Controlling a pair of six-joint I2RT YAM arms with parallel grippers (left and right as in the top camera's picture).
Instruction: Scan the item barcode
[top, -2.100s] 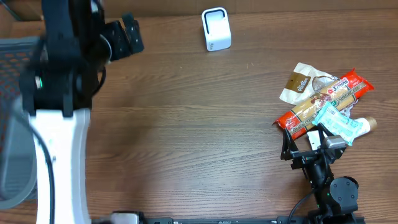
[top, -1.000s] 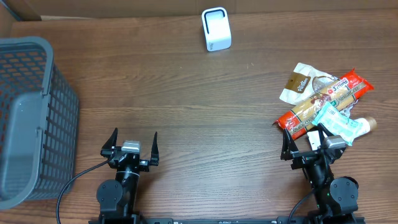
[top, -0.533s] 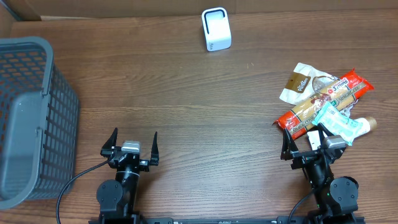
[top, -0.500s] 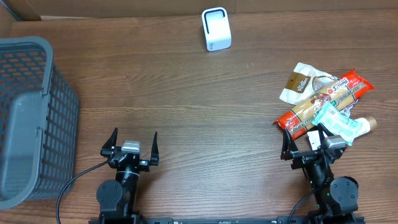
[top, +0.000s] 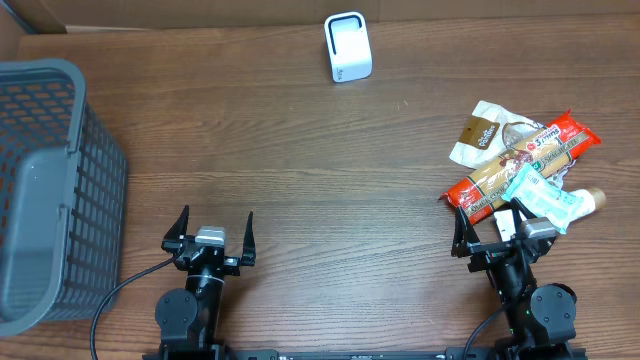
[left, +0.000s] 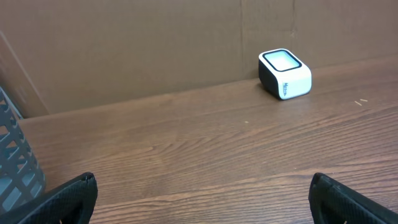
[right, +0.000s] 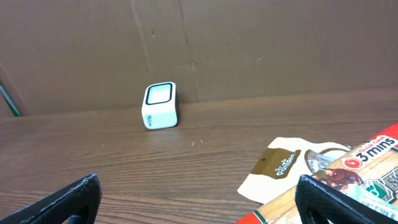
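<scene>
The left gripper (top: 216, 216) has its jaws spread wide with nothing between them; in the left wrist view only bare counter (top: 320, 180) lies between the two dark fingertips (left: 68, 194). The right gripper (top: 488, 222) likewise has its jaws fully apart and empty, its right finger just beside or under the edge of the packet pile.

Both arms sit folded low at the near edge of the counter, their grippers level and aimed toward the far side.

The pile lies just ahead of the right gripper. A long red packet (top: 525, 165) reads "Quick Cook 3 mins". A white pouch (top: 485, 133) with a brown label lies partly under its far side; the label's script is too small to read. A pale teal packet (top: 540, 195) lies across its near end.

The white scanner (top: 348, 46) stands at the far edge against a cardboard wall (left: 124, 50), well apart from the pile; the small print on its side is illegible. A grey mesh basket (top: 100, 200) stands at the left edge.
</scene>
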